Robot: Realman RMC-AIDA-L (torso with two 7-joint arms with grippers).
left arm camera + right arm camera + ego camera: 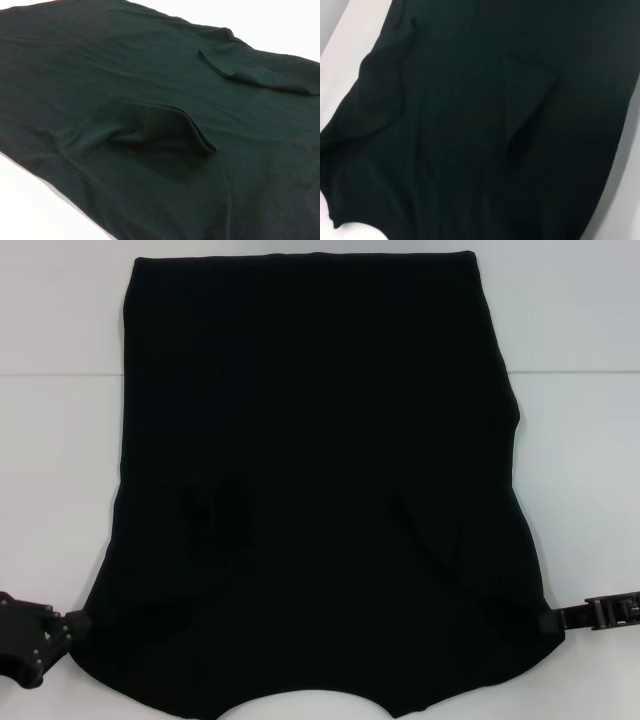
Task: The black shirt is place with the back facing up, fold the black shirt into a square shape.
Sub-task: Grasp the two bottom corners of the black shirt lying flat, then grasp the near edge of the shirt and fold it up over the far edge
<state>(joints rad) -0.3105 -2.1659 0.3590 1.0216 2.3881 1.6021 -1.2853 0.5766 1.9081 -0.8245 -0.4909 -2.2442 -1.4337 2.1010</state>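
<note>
Large soft black cloth shirt [320,490] lies spread on white table [60,440], sleeves tucked in. Left gripper [75,625] and right gripper [550,621] at its near side edges; left is closed, cannot tell whether right is. Risk: uneven lift skews fold.

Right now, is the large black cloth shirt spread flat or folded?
Partly folded: the large black cloth shirt has both sleeves folded inward over its body, which lies full length on the white table.
</note>
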